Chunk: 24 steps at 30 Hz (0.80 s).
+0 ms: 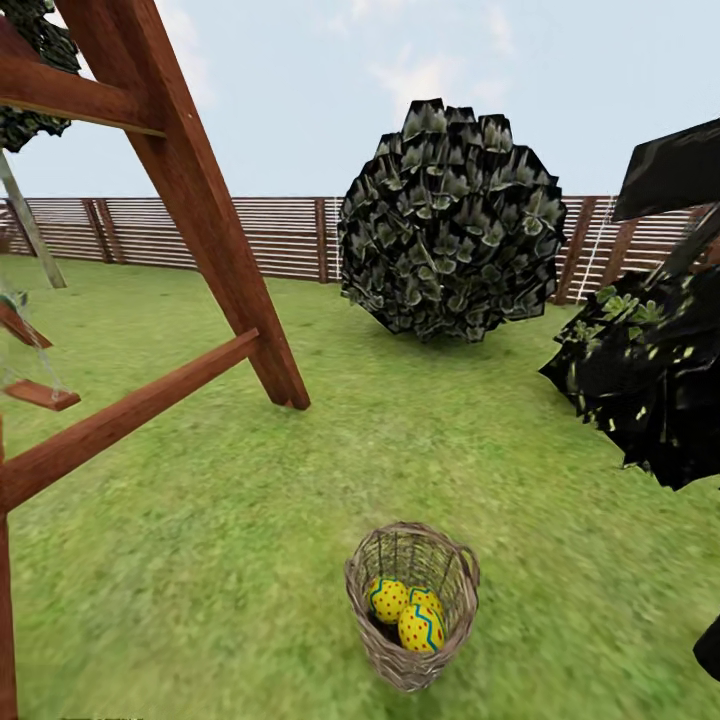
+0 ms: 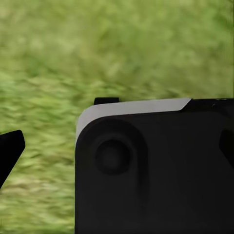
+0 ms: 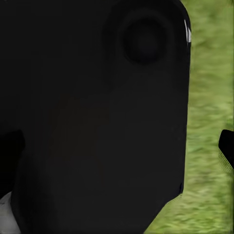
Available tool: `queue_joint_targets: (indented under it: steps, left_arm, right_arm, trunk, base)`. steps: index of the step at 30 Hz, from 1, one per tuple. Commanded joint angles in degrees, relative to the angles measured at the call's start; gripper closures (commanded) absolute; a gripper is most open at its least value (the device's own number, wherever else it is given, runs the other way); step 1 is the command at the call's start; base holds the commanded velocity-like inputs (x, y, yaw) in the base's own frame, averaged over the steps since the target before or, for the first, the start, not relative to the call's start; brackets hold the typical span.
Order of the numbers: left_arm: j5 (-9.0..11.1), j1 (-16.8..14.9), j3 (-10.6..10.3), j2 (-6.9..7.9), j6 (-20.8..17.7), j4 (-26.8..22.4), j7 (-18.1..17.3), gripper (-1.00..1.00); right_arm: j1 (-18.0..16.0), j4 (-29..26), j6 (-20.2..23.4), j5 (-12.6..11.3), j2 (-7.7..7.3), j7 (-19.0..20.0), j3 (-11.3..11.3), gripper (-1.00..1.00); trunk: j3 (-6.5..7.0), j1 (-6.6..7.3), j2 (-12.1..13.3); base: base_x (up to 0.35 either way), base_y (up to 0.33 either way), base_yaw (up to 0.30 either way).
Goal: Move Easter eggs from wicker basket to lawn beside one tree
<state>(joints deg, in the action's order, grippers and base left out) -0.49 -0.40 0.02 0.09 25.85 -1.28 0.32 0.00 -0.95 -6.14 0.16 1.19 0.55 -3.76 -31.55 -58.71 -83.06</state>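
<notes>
- The three Easter eggs, yellow with red dots and teal zigzag bands, lay bunched together at the bottom of the wicker basket; we judged from this that nothing had yet been taken out.
- The basket stood upright on the lawn, low in the head view and a little right of centre, one loop handle showing at its right rim.
- Beyond it, we saw a round, dark-leaved shrub well back on the grass, and an all-black leafy mass at the right edge.
- A red-brown timber frame with slanted legs rose at the left, its near foot planted well apart from the basket.
- A dark slatted fence closed the garden under a pale sky.
- We could pick out a slim pale trunk at the far left, but the tree for the eggs remained to be chosen.
- In the left wrist view, a black housing edged in grey hung over blurred grass; in the right wrist view, a similar black body blocked most of the frame.
- We could not tell whether either gripper's jaws were apart or together.
- In our judgement the whole job lay ahead: reach the basket, lift each egg, carry all three to one tree.
</notes>
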Motion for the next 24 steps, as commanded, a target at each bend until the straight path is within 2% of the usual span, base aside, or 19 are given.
queue_joint_targets:
  steps: [1, 8, 24]
  left_arm:
    - [-0.05, -0.02, 0.01, 0.00, 0.17, 0.05, 0.03, -1.00]
    - [-0.05, -0.03, -0.02, 0.00, 0.17, 0.05, 0.03, -1.00]
    - [-0.17, -0.04, -0.01, 0.00, 0.17, 0.05, 0.03, -1.00]
  right_arm:
    - [0.00, -0.01, -0.19, 0.02, 0.01, 0.04, -0.37, -1.00]
    - [0.00, -0.02, -0.25, 0.03, -0.01, 0.06, -0.43, -1.00]
    - [0.00, -0.14, -0.27, -0.21, 0.00, -0.01, -0.63, -1.00]
  trunk:
    - [-0.07, -0.02, -0.02]
    - [-0.19, -0.02, -0.02]
    - [-0.21, -0.02, -0.02]
  base:
    - [0.201, 0.163, 0.278]
    - [0.091, 0.065, 0.200]
    - [0.095, -0.061, 0.015]
